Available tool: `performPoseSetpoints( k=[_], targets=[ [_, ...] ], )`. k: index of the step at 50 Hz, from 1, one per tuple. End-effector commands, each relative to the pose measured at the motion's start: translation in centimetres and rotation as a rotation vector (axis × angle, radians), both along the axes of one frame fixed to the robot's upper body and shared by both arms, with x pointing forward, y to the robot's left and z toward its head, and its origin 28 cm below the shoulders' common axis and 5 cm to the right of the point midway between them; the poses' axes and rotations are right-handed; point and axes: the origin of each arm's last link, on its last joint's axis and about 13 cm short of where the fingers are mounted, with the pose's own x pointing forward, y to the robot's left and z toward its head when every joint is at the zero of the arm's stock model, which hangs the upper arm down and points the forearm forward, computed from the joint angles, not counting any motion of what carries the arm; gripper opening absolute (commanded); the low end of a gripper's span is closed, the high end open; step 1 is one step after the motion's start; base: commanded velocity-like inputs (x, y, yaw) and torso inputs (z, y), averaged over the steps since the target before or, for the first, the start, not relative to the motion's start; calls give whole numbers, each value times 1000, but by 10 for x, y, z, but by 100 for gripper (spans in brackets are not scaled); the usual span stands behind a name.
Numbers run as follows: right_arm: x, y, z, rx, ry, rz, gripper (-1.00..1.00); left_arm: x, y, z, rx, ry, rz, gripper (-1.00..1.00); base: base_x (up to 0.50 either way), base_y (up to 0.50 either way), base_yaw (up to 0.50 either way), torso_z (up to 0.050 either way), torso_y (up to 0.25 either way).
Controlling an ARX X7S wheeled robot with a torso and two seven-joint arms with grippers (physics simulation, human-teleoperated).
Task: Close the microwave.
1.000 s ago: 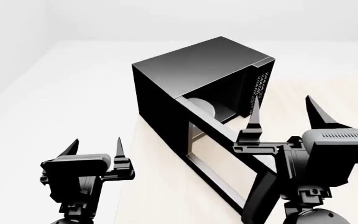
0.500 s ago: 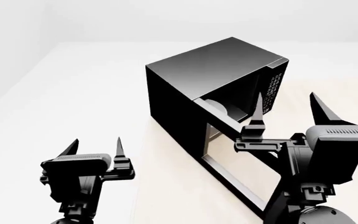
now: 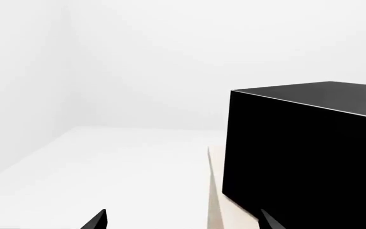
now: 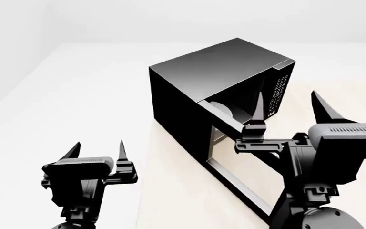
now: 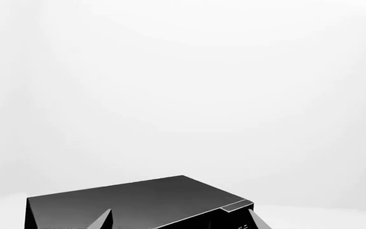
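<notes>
At this moment the microwave (image 4: 215, 90) stood on the desk (image 4: 170, 191), at the desk's far left corner, with its left side wall close to the desk's left edge. Its door (image 4: 234, 162) hung open, swung out toward you over the desk surface, so the cavity was exposed. The white plate (image 4: 224, 110) was visible inside the cavity. The keypad panel (image 4: 278, 93) with its white markings sat on the right end of the front face.

Your right pincer (image 4: 289, 109) was raised in front of the open cavity, above the open door, with its two pointed fingers spread wide and nothing between them. From the head view you could not tell whether it touched the door. In the right wrist view, only the two fingertips (image 5: 103, 220) showed, with the microwave top (image 5: 138, 200) beyond them.

Your left pincer (image 4: 97, 150) was held off the desk's left edge, well apart from the microwave, fingers apart and empty. The left wrist view showed the microwave's black side wall (image 3: 304, 157) and the desk's left edge (image 3: 215, 191).
</notes>
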Motion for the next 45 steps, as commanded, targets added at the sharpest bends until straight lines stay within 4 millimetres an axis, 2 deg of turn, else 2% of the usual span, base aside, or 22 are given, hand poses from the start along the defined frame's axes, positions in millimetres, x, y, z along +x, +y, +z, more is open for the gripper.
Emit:
performPoseSetpoints(
  k=[1,24,45],
  targets=[
    [-2,6,3,0,8,53,100,1,1,-1,0,3,6,100,0,0,0,0,0],
    [-5,12,1,0,28,113,100,-4,16,-3,13,-3,47,100,0,0,0,0,0],
    [-4,15,1,-8,34,123,100,-19,37,-5,17,-8,116,100,0,0,0,0,0]
  ],
)
